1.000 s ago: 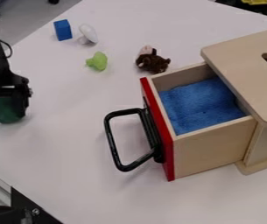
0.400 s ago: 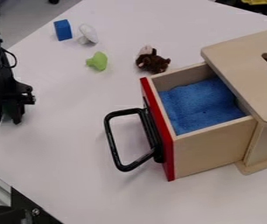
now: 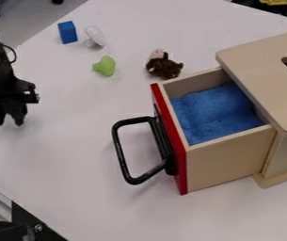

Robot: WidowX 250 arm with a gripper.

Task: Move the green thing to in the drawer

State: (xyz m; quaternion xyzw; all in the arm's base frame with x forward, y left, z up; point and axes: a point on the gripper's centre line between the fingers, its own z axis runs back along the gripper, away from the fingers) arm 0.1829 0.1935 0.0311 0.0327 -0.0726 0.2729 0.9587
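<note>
Green thing (image 3: 106, 66) lay upper left, clear of the gripper (image 3: 7, 117) at the left edge, whose arm was cut off (whether it was clenched or released, I couldn't tell). The wooden lid (image 3: 259, 75) hid the open drawer's (image 3: 230, 162) far end; its red front (image 3: 171, 146) and black handle (image 3: 121, 150) faced the gripper.

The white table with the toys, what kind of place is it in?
Probably a robot lab or workroom. A black robot arm is at the white table, and a blue block and a wooden box with its drawer pulled out seem set up for it.
</note>
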